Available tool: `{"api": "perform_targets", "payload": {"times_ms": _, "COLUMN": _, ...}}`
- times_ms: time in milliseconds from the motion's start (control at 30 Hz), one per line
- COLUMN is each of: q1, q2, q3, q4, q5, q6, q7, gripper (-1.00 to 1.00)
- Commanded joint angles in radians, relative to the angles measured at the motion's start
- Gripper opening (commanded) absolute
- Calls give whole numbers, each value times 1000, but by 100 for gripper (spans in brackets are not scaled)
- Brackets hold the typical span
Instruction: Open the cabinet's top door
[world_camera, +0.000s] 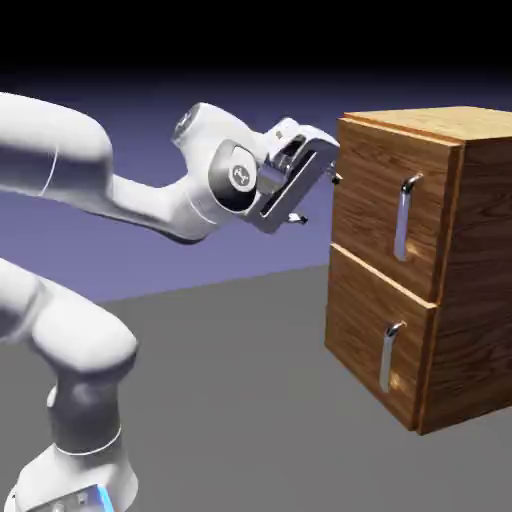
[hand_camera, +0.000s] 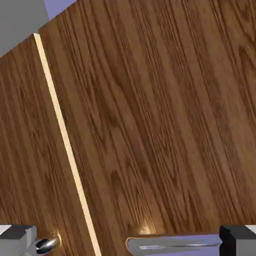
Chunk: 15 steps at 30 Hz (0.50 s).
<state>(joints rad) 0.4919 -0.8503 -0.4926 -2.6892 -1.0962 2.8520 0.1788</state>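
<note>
The cabinet (world_camera: 480, 270) stands at the exterior view's right, brown wood grain with a lighter top. Its top door (world_camera: 368, 185) is shut flush and carries a vertical silver handle (world_camera: 404, 215). My gripper (world_camera: 316, 198) hovers just in front of the door's left part, short of the handle, open with nothing held. In the hand view the top door (hand_camera: 160, 125) fills most of the picture. Its handle (hand_camera: 170, 244) lies along the bottom edge between my fingertips (hand_camera: 17, 237). A pale seam (hand_camera: 62, 130) separates it from the lower panel.
The lower panel (world_camera: 365, 330) with its shorter handle (world_camera: 388, 355) sits under the top door; that handle's end (hand_camera: 47, 243) shows in the hand view. Grey table (world_camera: 230, 400) stretches before the cabinet.
</note>
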Motion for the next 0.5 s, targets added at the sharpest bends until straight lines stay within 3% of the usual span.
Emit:
{"api": "perform_targets", "payload": {"times_ms": 0, "q1": 19, "q2": -11, "q3": -20, "q4": 5, "q5": -44, "q6": -7, "q7": -22, "gripper": 0}}
{"api": "perform_targets", "payload": {"times_ms": 467, "q1": 286, "q2": -167, "q3": -293, "q4": 72, "q5": -652, "q6": -110, "q7": -335, "gripper": 0}}
